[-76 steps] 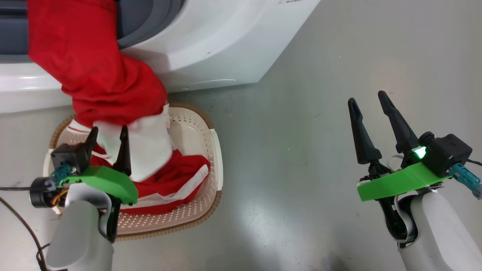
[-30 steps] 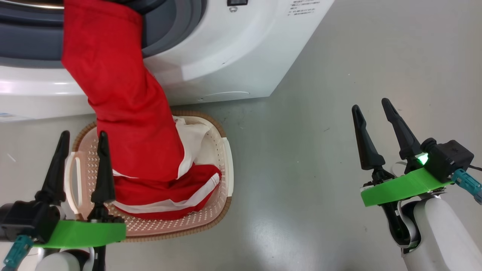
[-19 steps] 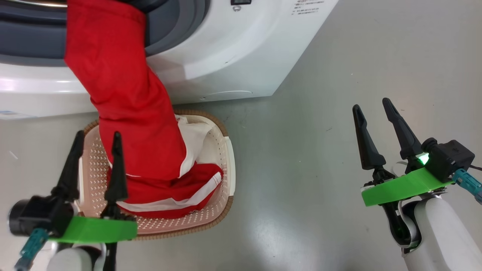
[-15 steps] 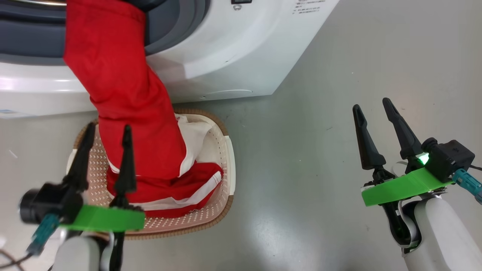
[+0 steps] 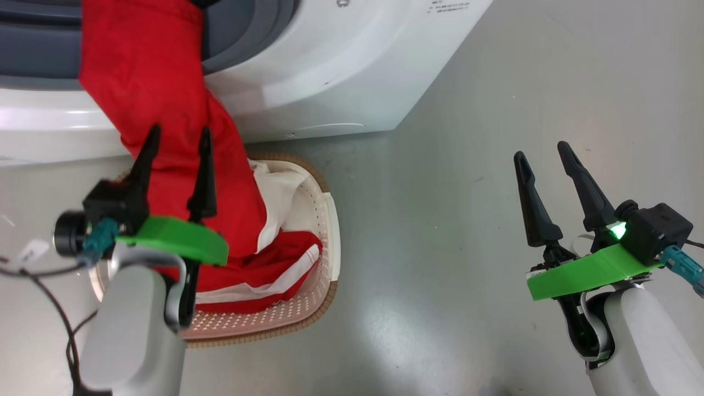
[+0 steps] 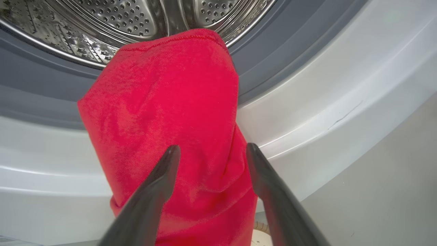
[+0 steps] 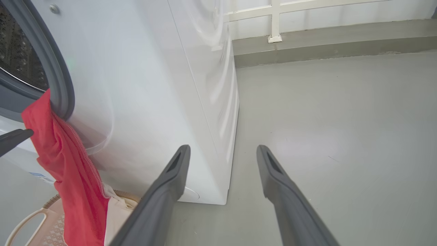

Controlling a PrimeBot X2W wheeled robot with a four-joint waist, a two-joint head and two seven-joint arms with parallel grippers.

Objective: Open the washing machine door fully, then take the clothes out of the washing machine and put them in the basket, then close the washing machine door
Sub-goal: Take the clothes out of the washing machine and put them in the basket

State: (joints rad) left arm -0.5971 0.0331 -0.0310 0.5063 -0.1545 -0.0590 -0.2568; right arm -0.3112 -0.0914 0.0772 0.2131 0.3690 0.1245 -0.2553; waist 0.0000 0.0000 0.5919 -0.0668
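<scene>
A long red garment of the clothes (image 5: 165, 121) (image 6: 170, 112) (image 7: 68, 171) hangs out of the washing machine (image 5: 308, 60) over its grey gasket and down into the basket (image 5: 324, 220), where more red cloth with white stripes and a white piece lie. My left gripper (image 5: 177, 132) (image 6: 210, 150) is open, its fingers pointing up at the hanging garment, with the cloth between and behind them. My right gripper (image 5: 542, 149) (image 7: 223, 150) is open over bare floor to the right. The washing machine door is out of view.
The steel drum (image 6: 136, 20) shows above the garment. Grey floor (image 5: 440, 220) spreads right of the machine to a low kerb and white railing (image 7: 307, 20). A dark cable (image 5: 49, 308) trails by my left forearm.
My left gripper has moved up and forward from the basket's left rim to the hanging red garment, staying open. The right gripper has held still.
</scene>
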